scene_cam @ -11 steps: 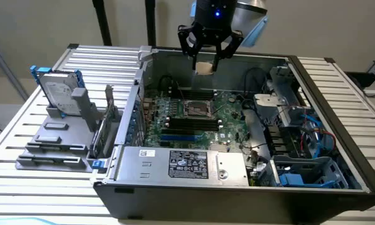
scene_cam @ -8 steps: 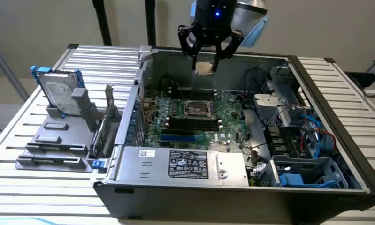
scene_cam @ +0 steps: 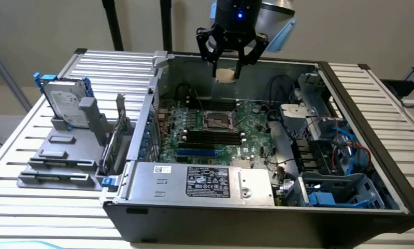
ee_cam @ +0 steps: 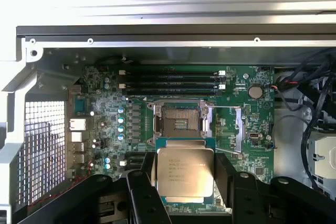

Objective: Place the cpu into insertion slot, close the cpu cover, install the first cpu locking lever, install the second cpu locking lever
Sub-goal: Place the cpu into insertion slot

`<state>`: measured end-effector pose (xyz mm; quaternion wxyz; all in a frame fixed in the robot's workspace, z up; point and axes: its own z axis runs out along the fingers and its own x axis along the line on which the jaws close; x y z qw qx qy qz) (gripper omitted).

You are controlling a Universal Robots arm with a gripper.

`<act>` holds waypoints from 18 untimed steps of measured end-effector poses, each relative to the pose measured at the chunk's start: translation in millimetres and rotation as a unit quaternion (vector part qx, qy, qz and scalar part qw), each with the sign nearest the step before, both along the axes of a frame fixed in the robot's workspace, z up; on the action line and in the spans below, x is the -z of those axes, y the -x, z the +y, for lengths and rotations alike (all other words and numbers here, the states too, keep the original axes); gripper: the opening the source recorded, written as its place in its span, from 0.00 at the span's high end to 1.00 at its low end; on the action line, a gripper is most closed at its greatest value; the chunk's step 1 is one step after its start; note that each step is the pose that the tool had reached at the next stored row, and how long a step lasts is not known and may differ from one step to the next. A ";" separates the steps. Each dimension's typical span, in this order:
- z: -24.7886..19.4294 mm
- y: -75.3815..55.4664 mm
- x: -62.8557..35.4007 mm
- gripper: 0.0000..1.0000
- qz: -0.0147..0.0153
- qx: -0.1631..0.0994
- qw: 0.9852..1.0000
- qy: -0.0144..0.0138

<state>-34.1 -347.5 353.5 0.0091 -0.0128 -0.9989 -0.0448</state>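
Step 1 in hand: cpu [ee_cam: 185, 177] not yet in slot [ee_cam: 180, 123]. Gripper [scene_cam: 226, 73] has jaws spread wide but clamped on the cpu's two opp. edges, chip flat, printed side up. Cpu hangs well above slot, roughly over it. Slot looks bare, contacts exposed. My read: seating calls for cpu centred over slot, edges square w/ rim, kept level, slow drop. Any tilt risks bent contacts.
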 end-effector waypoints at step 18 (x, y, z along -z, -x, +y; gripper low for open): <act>20.9 -0.4 9.9 0.45 0.000 0.046 0.999 0.008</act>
